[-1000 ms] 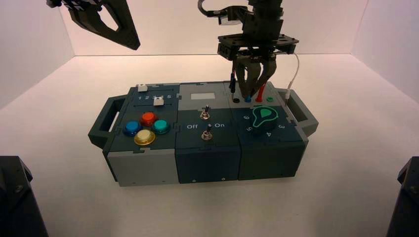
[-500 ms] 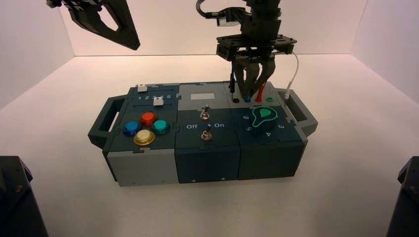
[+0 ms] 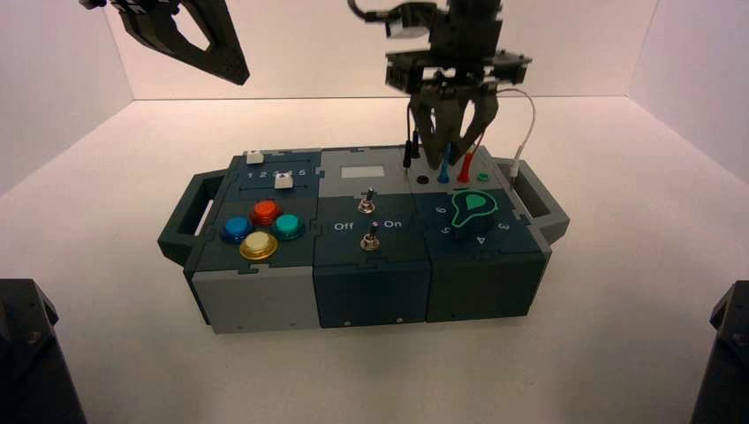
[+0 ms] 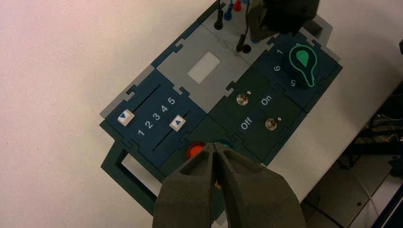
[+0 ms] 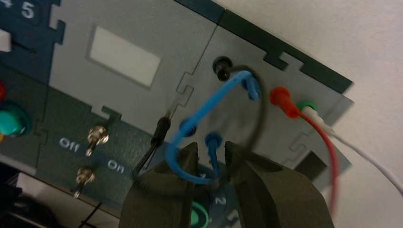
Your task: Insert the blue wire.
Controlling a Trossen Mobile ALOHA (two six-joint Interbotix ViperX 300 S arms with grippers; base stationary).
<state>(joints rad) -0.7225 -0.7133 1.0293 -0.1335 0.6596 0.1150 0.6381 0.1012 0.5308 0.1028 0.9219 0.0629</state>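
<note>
My right claw (image 5: 211, 148) stands spread above the sockets on the box's (image 3: 374, 306) right part, its tips on either side of the near blue plug (image 5: 213, 142), not pinching it. The blue wire (image 5: 202, 111) arches up from that plug to its other one (image 5: 252, 88), in the back row between the black and red plugs. Both ends look seated; I can't tell how fully. My left claw (image 4: 215, 145) waits above the box's left end, pressed together.

I judge the wire very light, the cord soft and springy, the plugs stiff, smooth and perhaps a bit slippery. If one needs more pushing, I should take it by the straight sleeve, square to the socket, never by the cord: that would only bend. The loop could snag on me as I leave, so I should lift straight and slowly, clear of the black wire (image 5: 262, 111) too.

I see no brand. The switches (image 4: 242, 99) bear "Off" and "On"; the sliders (image 4: 177, 123) have "1 2 3 4 5" and small triangles on their caps; round the knob (image 4: 302, 58) I can read 1, 5 and 6.
</note>
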